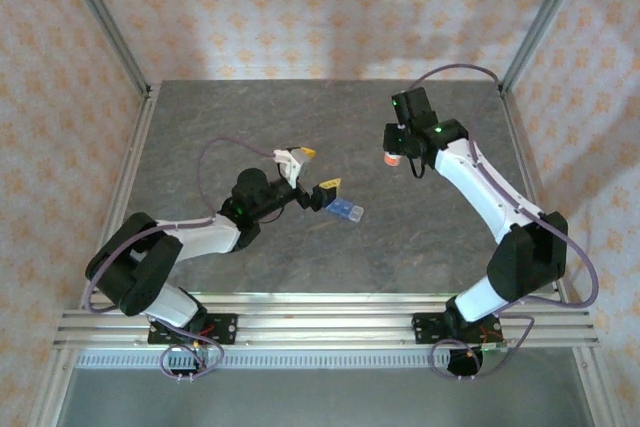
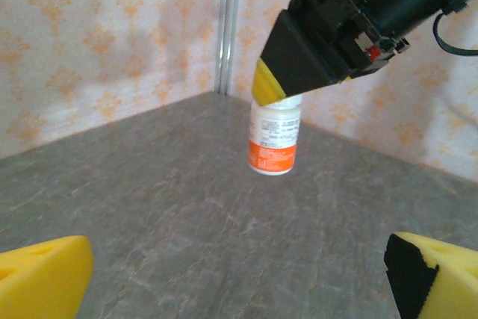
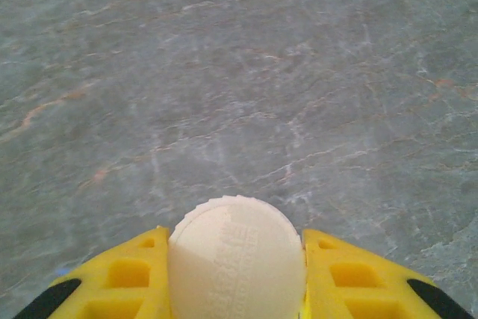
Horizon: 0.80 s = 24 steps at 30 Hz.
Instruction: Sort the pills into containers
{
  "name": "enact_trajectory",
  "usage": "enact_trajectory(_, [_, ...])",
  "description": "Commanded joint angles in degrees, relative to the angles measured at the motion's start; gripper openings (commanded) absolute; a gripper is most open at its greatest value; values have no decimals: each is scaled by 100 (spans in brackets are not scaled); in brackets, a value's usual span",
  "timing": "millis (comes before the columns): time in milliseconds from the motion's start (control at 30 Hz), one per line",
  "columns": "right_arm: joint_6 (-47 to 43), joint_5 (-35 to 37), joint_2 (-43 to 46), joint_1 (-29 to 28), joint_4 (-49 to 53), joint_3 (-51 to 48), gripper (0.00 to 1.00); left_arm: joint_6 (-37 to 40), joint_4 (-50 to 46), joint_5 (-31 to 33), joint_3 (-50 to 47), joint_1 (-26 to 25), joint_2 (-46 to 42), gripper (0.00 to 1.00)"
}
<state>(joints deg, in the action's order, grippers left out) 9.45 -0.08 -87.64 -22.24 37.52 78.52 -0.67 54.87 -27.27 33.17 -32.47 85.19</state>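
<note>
Nearest the arm bases, the pill box (image 1: 347, 211) is lying flat on the table (image 1: 400, 247), a small blue strip just beside the left claw (image 1: 319, 170). Whether its lids are up or down is too small to tell, and no pills are showing in it or loose around it.

The left claw is standing wide open and gripping nothing. In its own wrist view its two yellow fingertips (image 2: 41, 274) are sitting at the bottom corners with bare table between them, and it is pointing toward the far corner rather than down at the box.

Farther back, the right claw (image 1: 405, 155) is closed on a pill bottle (image 2: 274, 140), pinching it at the top and holding it upright and clear of the table. From the right wrist, the round white cap (image 3: 237, 255) is sitting between the yellow fingers (image 3: 131, 270).

By these pictures the sorting is only starting: the cap looks to be on, so opening the bottle, getting the pills out and dropping them into the compartments are all left.

The bottle is wearing a white label with an orange band low down. Its print is too blurred to read, and the raised lettering on the cap is not legible either.
</note>
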Motion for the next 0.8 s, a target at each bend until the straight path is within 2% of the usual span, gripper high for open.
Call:
enact_trajectory(0, [63, 459, -29, 75, -731, -296, 10, 437, -1123, 500, 367, 79, -181, 100])
enact_trajectory(100, [93, 517, -163, 171, -984, -493, 10, 368, -1415, 790, 529, 106, -178, 100])
enact_trajectory(267, [191, 500, -498, 343, -1122, -585, 9, 257, -1287, 1196, 477, 139, -214, 100])
enact_trajectory(600, [481, 484, -700, 411, -1677, -1329, 10, 387, -3163, 1142, 1279, 222, -354, 100])
enact_trajectory(767, [615, 422, -725, 440, -1851, -1591, 11, 312, -3351, 1526, 1382, 223, -379, 100])
